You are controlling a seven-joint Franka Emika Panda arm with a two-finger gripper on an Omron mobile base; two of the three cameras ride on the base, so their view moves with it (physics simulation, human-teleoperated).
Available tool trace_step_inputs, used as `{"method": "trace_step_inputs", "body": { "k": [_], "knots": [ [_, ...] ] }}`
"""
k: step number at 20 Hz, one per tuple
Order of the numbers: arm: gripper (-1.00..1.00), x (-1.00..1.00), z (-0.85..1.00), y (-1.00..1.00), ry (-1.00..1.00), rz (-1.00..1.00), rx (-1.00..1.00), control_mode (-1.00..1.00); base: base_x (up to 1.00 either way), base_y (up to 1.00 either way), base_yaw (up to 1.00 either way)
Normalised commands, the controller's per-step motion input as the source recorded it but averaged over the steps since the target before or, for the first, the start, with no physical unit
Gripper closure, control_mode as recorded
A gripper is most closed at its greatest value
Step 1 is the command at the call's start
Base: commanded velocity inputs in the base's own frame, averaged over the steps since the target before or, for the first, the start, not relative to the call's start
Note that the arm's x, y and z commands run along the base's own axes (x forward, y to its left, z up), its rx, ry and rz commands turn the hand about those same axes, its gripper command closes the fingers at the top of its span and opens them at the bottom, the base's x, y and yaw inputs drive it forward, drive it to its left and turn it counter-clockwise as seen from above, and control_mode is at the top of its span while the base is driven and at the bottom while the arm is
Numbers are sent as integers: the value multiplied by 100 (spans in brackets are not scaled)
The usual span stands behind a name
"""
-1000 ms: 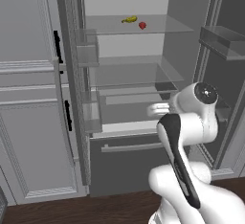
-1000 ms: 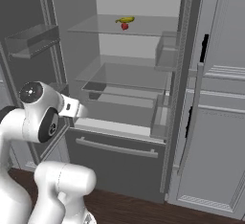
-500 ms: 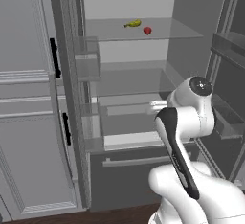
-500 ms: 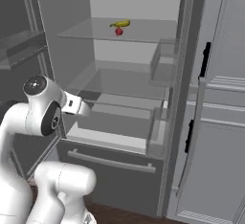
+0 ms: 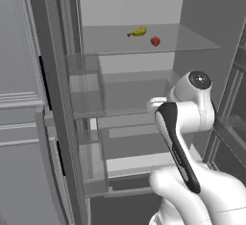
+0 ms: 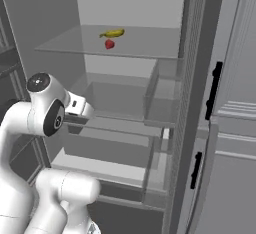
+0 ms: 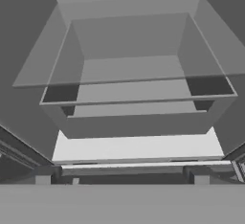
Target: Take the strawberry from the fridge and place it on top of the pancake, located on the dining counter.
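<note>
strawberry [image 5: 155,41] | fridge [image 6: 135,43] stands open, berry on its upper glass shelf [image 5: 192,41], near the front, just right of a small yellow item [image 5: 138,32] | likely light, soft, bruisable, slightly slick: pinch gently across its widest middle | tool spread fully open, holding nothing, well below the shelf

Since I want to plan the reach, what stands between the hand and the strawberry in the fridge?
The upper glass shelf does. The fridge is open, and the strawberry sits uncovered on the upper glass shelf, apart from the small yellow item behind it. The arm is below that shelf, so it must rise.
</note>
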Motion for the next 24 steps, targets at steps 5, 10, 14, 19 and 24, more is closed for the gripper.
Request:
{"method": "trace_step_inputs", "body": {
  "k": [5, 10, 14, 19, 24],
  "knots": [
    [-100, 0, 0, 0, 0, 0, 0, 100, 63, 0, -8],
    [-100, 7, 36, 0, -2, -3, 0, -100, 23, 0, -4],
    [-100, 1, 100, 0, -9, -2, 0, -100, 0, 0, 0],
    [-100, 3, 98, 0, -18, -6, 0, -100, 0, 0, 0],
    [-100, 20, 77, 0, -11, -4, 0, -100, 0, 0, 0]
  ]
}}
